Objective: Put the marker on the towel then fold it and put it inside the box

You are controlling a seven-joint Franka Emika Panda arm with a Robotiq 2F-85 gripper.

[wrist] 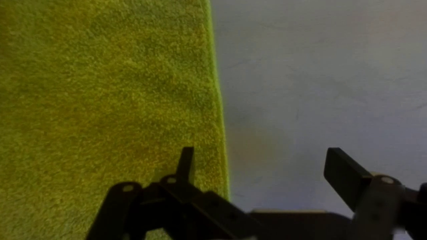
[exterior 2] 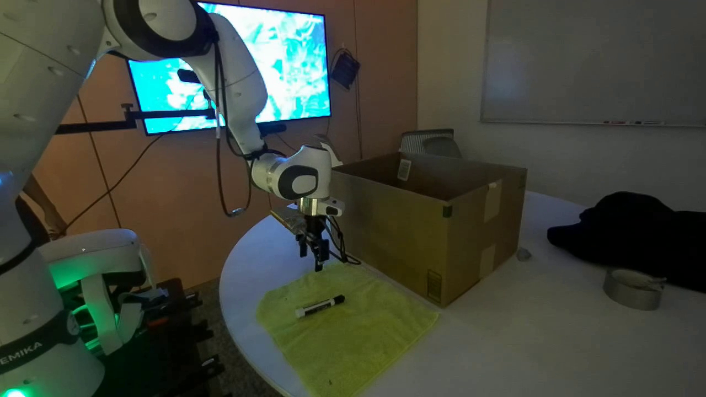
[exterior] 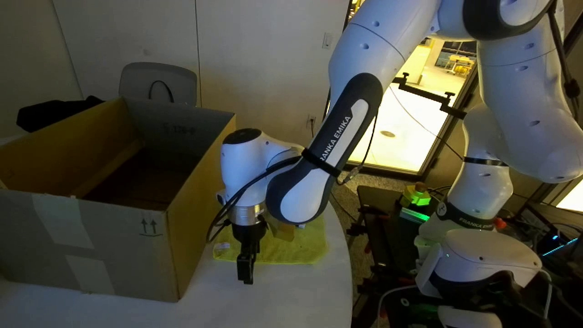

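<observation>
- The jaws of the gripper [wrist: 260,151] are spread wide; nothing is held.
- The marker [exterior 2: 321,306] is seen on the towel [exterior 2: 353,347], apart from the gripper, in an exterior view.
- The towel is laid out just beside the box [exterior 2: 386,226], one edge seen between the jaws.

White table [exterior 2: 551,347], lit screen [exterior 2: 295,60], whiteboard [exterior 2: 595,60]
</observation>
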